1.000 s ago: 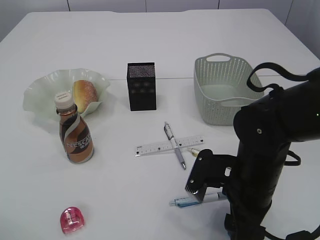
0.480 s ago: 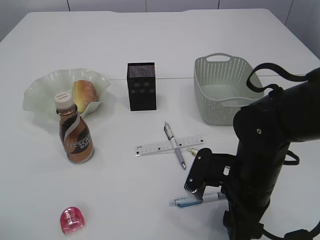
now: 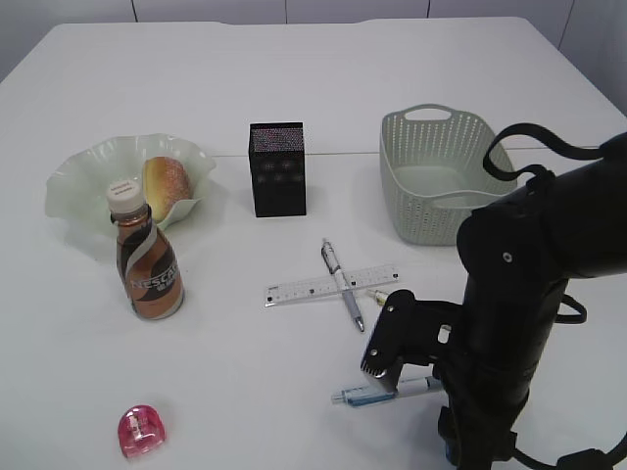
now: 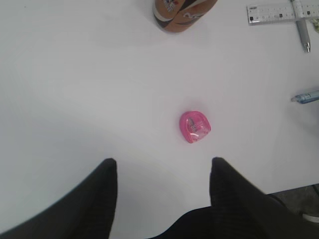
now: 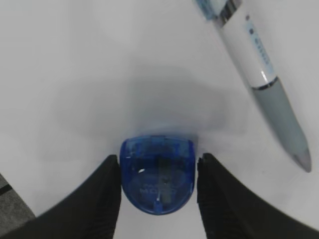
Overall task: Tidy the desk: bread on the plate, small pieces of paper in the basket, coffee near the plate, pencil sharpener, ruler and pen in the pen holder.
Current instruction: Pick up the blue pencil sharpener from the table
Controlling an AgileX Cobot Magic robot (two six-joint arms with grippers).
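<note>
- Right end effector (image 5: 158, 186) is down on the desk (image 3: 294, 69), fingers (image 5: 107, 194) hugging a blue sharpener (image 5: 157, 180) on both sides.
- White pen (image 5: 259, 74) lies just beside.
- Left end effector (image 4: 163, 174) hangs apart above the pink sharpener (image 4: 194, 127), not touching.

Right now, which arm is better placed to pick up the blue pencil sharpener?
Right. The right gripper already straddles the blue pencil sharpener, a finger close on each side. The left gripper hangs open well back from the pink sharpener.
</note>
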